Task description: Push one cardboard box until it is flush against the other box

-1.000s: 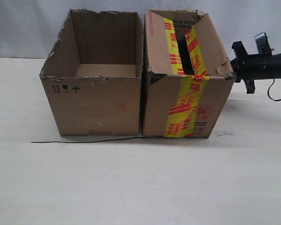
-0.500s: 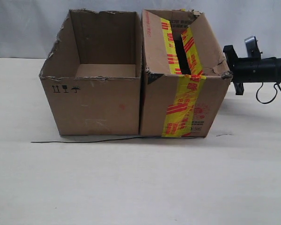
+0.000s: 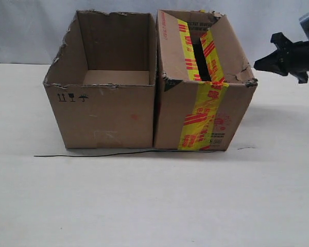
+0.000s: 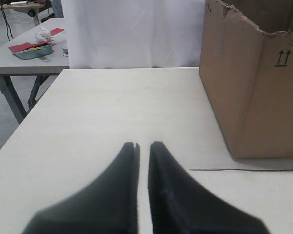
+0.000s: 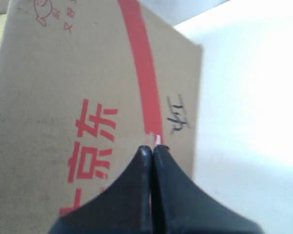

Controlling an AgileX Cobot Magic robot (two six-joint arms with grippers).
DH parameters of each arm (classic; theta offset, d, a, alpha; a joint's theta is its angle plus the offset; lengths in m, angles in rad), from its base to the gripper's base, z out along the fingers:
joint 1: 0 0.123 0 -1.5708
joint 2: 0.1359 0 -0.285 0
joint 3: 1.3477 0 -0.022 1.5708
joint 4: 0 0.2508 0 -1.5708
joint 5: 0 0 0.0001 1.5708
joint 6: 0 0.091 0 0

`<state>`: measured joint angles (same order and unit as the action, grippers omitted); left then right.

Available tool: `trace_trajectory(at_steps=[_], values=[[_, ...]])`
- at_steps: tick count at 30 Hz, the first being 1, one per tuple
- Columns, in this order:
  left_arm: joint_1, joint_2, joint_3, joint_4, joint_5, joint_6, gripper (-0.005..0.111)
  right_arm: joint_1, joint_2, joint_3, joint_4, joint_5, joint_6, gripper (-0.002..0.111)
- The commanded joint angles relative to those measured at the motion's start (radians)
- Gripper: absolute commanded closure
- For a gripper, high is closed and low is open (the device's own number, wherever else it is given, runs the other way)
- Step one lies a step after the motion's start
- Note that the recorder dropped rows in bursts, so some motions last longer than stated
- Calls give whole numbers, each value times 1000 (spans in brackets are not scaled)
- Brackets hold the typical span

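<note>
Toward the far edge of the counter [image 3: 144, 206], the yellow-and-red-taped box [image 3: 206, 110] is set on the right and the plain brown box [image 3: 105, 110] on the left. Their side walls are pressed together, with only a thin dark seam seen low between them. Wide bare surface is left in front of both, down to the near edge, and more toward the left and right edges. A thin black wire [image 3: 92, 154] is laid along the front foot of the boxes.

The right gripper [image 3: 258, 64] is held in the air off the taped box's upper right corner, apart from the cardboard. Its fingers are closed tip to tip and nothing is gripped. The left gripper [image 4: 142, 146] is held over bare counter off the plain box's front left corner, well apart from it, with its fingers drawn to a narrow slit around nothing. Beyond the left edge a grey side table [image 4: 19, 63] is seen.
</note>
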<state>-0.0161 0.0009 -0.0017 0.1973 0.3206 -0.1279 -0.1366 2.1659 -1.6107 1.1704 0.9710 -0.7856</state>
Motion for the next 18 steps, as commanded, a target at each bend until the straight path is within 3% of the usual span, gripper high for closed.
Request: trace_trajectory(at_steps=[1,5,9,18], values=[[-8,-1,2,-3,-12,-4,107,0,-142,63,-152,-99,48,108],[-8,-1,2,-3,-12,-4,107,9,-293,119,-266,-185,95,108],[-8,-1,2,-3,-12,-4,107,45,-441,163,-514,-246,226,108],[-8,-1,2,-3,-12,-4,107,245,-774,343,-1069,-368,614,108]])
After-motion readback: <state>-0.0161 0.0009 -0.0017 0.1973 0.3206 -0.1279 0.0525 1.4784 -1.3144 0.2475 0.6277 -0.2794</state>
